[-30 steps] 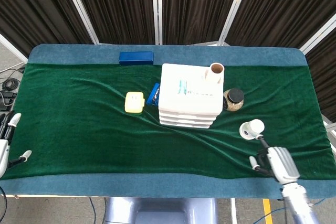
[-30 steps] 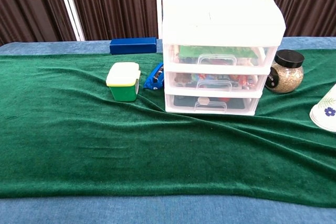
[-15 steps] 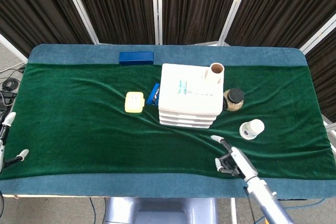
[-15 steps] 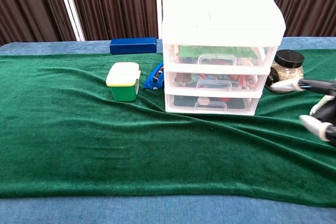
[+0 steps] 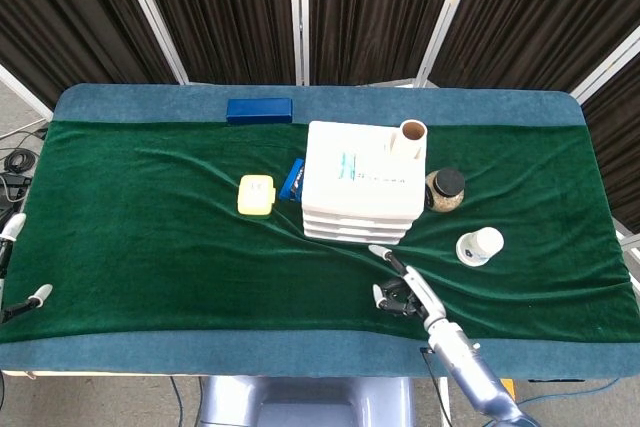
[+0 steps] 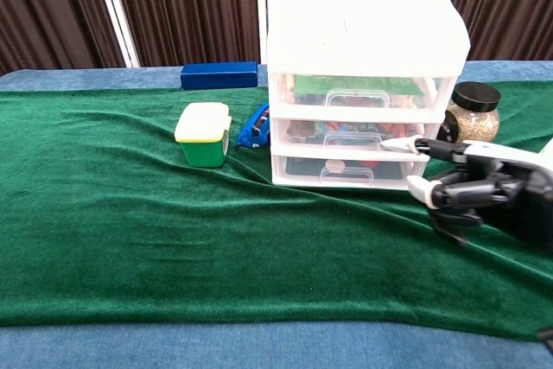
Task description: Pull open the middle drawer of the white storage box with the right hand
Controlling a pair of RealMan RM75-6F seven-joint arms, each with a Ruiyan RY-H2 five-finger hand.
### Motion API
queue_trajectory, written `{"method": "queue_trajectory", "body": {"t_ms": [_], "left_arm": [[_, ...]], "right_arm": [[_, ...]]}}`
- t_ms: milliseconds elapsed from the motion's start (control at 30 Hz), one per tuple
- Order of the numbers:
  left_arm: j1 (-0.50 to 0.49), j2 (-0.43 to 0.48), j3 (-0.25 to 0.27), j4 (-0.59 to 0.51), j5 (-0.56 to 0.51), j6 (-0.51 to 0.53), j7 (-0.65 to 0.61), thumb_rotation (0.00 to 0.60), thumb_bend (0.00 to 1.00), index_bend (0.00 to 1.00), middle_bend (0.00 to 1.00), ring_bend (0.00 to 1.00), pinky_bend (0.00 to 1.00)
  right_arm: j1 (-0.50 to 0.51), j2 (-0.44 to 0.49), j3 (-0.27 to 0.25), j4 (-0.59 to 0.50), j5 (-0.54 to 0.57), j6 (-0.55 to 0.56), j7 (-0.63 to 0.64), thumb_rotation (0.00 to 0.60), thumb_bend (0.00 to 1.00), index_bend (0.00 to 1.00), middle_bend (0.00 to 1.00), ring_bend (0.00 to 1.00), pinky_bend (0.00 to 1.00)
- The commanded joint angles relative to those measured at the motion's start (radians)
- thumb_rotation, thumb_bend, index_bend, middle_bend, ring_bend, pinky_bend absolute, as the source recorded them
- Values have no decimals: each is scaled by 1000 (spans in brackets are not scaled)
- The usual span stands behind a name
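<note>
On the green-draped worktop (image 5: 150,237), the white storage box (image 5: 362,179) stands just right of centre, its three drawers facing the robot, the middle drawer (image 6: 352,136) closed with its clear handle running crosswise along the front. The right hand (image 6: 471,187) hangs in front of the box and slightly to its right, on a level with the lower drawers; the drawer handle lies ahead of it and a little to its left, so the coming reach looks to run forward and inward. One finger points toward the box front while the others are curled in, and the hand holds nothing; whether the outstretched fingertip touches the plastic cannot be told from either view. The right hand is by far the nearer one: the left hand (image 5: 12,267) shows only as fingertips at the far left edge of the head view, well apart from the box, and it is spread open and empty. Compared with half a second earlier, the right hand has swung inward from beside the paper cup (image 5: 480,246) to a spot in front of the drawers. The grain jar (image 6: 472,117), yellow-lidded tub (image 6: 204,133), blue packet (image 6: 255,126) and blue box (image 6: 219,74) sit unchanged.
</note>
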Motion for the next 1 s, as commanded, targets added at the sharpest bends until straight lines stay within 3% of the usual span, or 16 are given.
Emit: {"method": "queue_trajectory", "body": {"t_ms": [33,433,1000], "left_arm": [[0,0,-1,0,-1,-1,0,600,131,0,0,0,0],[3,11,-3,-2,-5,0,-24,600,130,0,0,0,0],[4,17,-4,-6,-10,-6,-34,600,130,0,0,0,0]], "right_arm": [[11,-50,23,27,30,2,4,600,515,124,907,928,797],[25,-205,47,109,78,33,-32,600,515,124,902,924,795],[47,-273,90,183,116,-5,-41,600,515,124,900,920,794]]}}
